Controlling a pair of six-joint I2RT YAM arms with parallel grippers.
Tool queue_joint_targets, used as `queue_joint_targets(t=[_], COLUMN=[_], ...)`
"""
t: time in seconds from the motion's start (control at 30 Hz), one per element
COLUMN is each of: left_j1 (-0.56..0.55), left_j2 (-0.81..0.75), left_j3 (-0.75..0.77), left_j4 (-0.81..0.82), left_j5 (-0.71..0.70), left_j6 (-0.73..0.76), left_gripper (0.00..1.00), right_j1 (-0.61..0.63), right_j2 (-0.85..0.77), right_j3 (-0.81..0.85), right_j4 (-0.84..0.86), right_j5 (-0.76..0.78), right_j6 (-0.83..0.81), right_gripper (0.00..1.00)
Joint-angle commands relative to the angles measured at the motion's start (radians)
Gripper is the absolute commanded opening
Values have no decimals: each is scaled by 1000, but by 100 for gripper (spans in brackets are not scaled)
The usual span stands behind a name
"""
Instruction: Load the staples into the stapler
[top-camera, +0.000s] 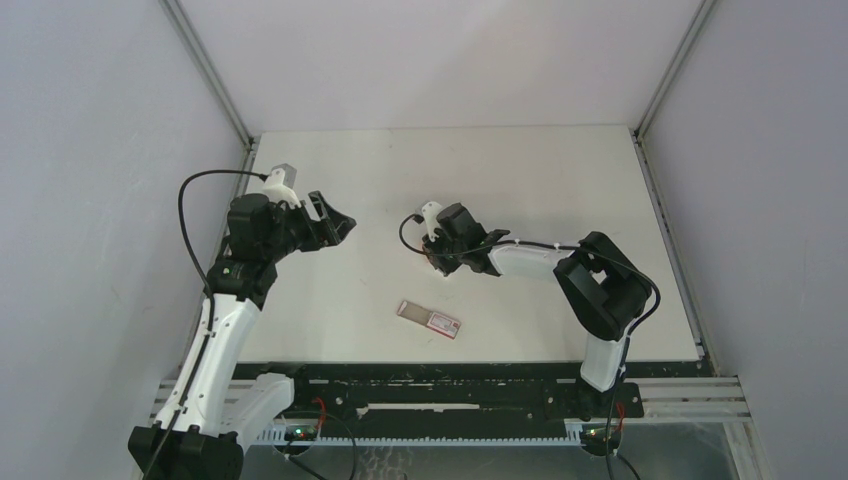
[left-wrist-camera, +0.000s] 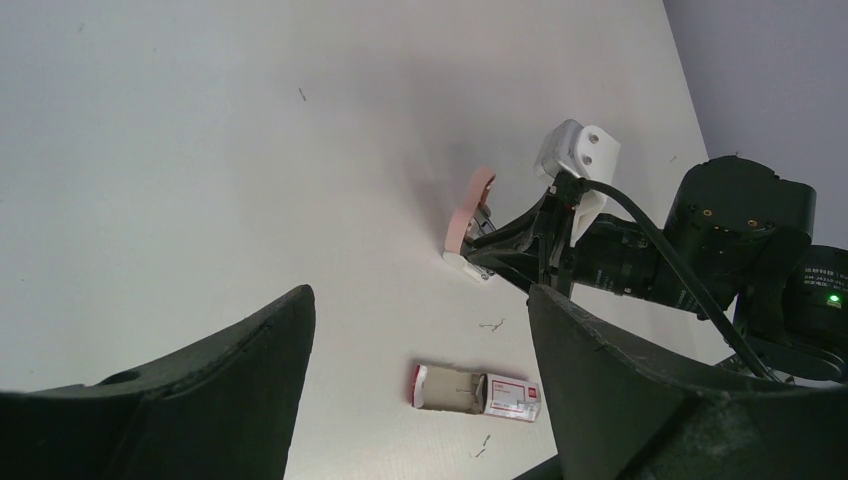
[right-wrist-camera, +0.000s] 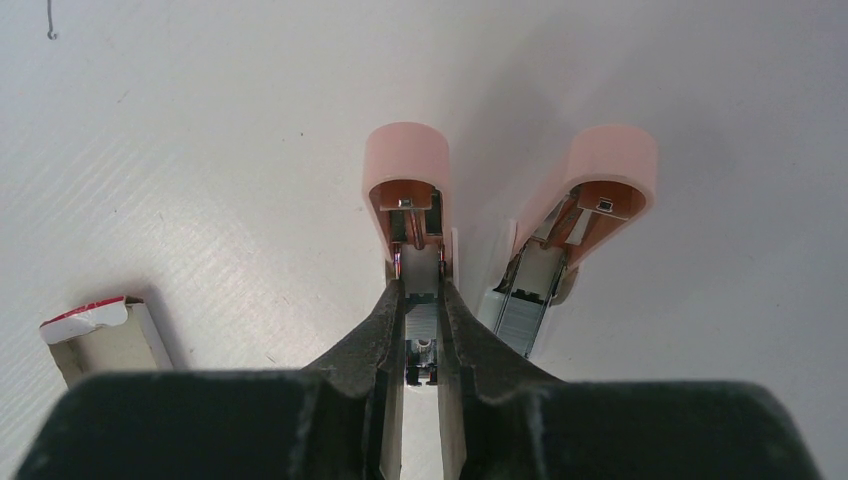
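Observation:
The pink stapler (right-wrist-camera: 405, 160) lies swung open on the white table, and a second pink stapler lies open to the right with a grey ribbed metal channel showing. My right gripper (right-wrist-camera: 421, 295) is shut on a strip of staples in the left stapler's channel. From above, the right gripper (top-camera: 434, 256) is at mid-table. The staples pack (top-camera: 428, 318), a pink-red box with a white label, lies slid open nearer the front edge, also seen as the staples pack (left-wrist-camera: 477, 390). My left gripper (top-camera: 335, 222) hangs open and empty above the table's left side, well away from them all.
A few loose staples (left-wrist-camera: 492, 324) lie on the table between the staplers (left-wrist-camera: 468, 210) and the pack. Grey walls enclose the table on the left, right and back. The right arm's cable (top-camera: 408, 232) loops beside its wrist.

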Motion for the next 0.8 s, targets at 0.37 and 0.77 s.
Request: queue_joint_targets(t=[0.37,0.77], left_j1=[9,8], left_j2=[-6,-8], left_j3=[-18,-20], left_j4=[50,52], left_j5=[29,30], left_j6=[9,8], left_gripper=[82,82], right_j1=[-6,-7], right_j2=[-27,-122], right_j3=[-3,2], right_j4=[-14,-34], right_j5=[8,62], right_j6=[19,108], right_gripper=[26,39])
